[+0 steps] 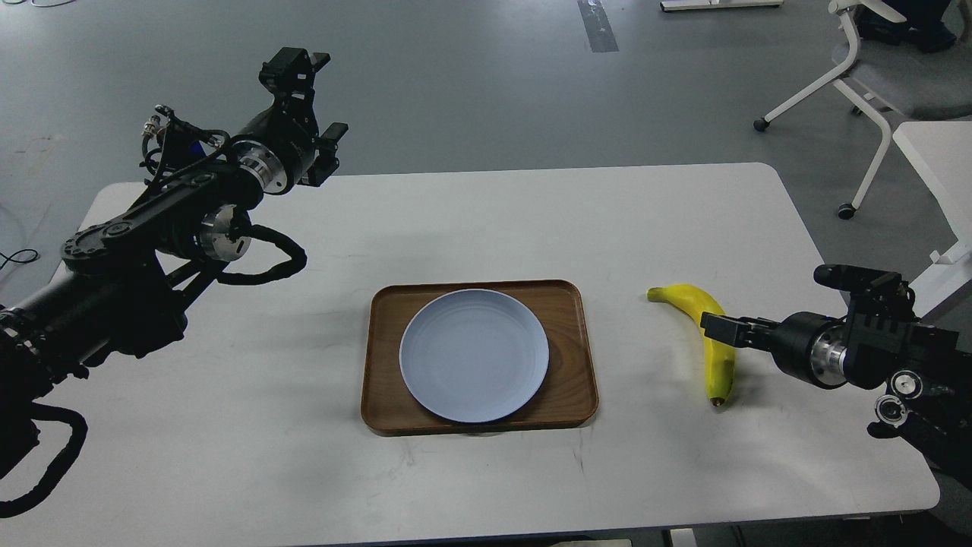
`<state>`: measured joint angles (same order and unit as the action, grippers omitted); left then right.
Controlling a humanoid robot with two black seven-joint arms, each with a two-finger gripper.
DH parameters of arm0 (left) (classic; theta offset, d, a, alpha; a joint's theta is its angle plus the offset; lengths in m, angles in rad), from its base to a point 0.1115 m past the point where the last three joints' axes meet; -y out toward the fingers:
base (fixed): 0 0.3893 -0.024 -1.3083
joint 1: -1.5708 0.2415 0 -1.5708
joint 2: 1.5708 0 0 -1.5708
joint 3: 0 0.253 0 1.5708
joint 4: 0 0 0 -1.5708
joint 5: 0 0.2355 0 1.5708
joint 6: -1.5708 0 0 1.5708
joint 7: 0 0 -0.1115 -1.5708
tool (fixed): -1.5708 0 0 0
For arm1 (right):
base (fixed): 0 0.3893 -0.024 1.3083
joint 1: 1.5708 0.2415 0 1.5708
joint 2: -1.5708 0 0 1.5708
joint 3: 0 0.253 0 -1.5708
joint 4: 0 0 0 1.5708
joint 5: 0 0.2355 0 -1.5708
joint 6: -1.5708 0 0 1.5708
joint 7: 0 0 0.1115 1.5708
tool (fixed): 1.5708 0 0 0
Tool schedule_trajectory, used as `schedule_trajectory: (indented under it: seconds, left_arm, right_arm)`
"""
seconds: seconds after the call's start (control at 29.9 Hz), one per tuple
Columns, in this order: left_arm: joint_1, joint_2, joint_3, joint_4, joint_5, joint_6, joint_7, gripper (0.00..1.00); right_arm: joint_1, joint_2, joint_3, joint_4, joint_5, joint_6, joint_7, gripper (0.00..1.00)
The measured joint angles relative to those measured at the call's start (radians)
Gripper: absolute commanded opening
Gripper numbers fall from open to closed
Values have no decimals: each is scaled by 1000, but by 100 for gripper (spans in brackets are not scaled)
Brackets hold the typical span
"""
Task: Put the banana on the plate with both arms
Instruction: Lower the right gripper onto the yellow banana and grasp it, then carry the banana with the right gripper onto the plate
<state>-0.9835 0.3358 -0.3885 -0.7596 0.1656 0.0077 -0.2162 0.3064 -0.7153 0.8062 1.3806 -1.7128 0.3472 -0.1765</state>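
The yellow banana [686, 297] lies on the white table to the right of the tray, dark tip toward me. The pale blue-grey plate [474, 355] sits empty on the brown wooden tray [571, 380]. My right gripper [721, 331] reaches in low from the right and crosses in front of the banana's middle. It is seen side-on as one dark bar, so I cannot tell its jaws or whether it touches the banana. My left gripper [315, 95] is open and empty, raised high over the table's far left edge, far from the plate.
The white table [471, 220] holds only the tray, plate and banana. A white office chair [873, 68] and a second white table [938, 152] stand off to the far right. Grey floor lies beyond the far edge.
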Motion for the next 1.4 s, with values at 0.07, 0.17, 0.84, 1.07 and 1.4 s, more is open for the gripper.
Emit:
schedule_trajectory:
  seconds: [0.07,0.17,0.84,1.07,1.4]
  left_arm:
    - [5,1,0,0,0,0,0,98]
    - [10,2,0,0,0,2,0,98]
    - [33,24,14,2,16,7,-15,98]
    - [39,35,14,2,15,6,-16,98]
    - [45,68,14,1,14,1,-15,98]
  right_arm:
    - [1,4,-13,-4,-22,1,0,50]
    - [3,17,-20,-12,-36,1,0,15]
    - [283,78,-160,87,-58,-3,139,0]
    - [524,242,-461,53,-65,0,175,0]
    - [539,362,-535,-68,-63,0,157,99]
